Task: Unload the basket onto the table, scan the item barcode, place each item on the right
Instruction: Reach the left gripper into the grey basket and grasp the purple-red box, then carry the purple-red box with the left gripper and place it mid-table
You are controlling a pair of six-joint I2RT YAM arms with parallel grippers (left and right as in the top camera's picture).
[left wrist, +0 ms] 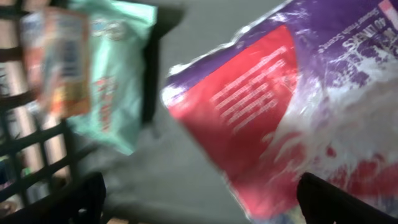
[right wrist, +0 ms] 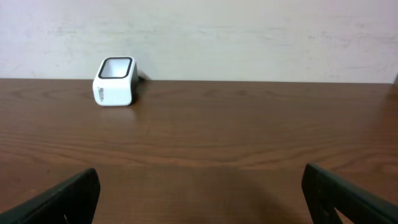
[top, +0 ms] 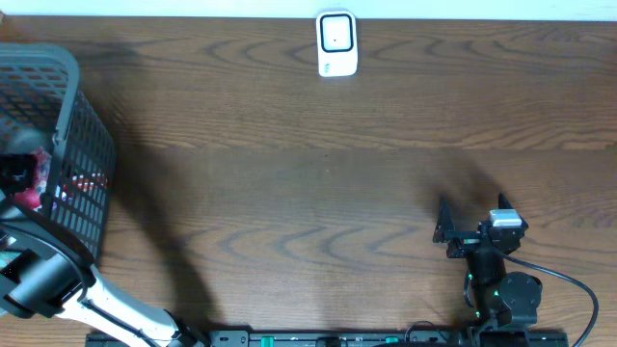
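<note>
The left end effector (left wrist: 208, 208) hung wide open and empty; the purple-red pouch (left wrist: 267, 106) lay just ahead of it, inside the basket (top: 85, 145). It looked light, soft, slippery film, so pinching an edge seam seemed safest.

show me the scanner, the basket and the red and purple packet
scanner (top: 336, 43): overhead, its top face
basket (top: 87, 173): overhead, its right wall
red and purple packet (left wrist: 249, 118): left wrist, its red panel
</note>
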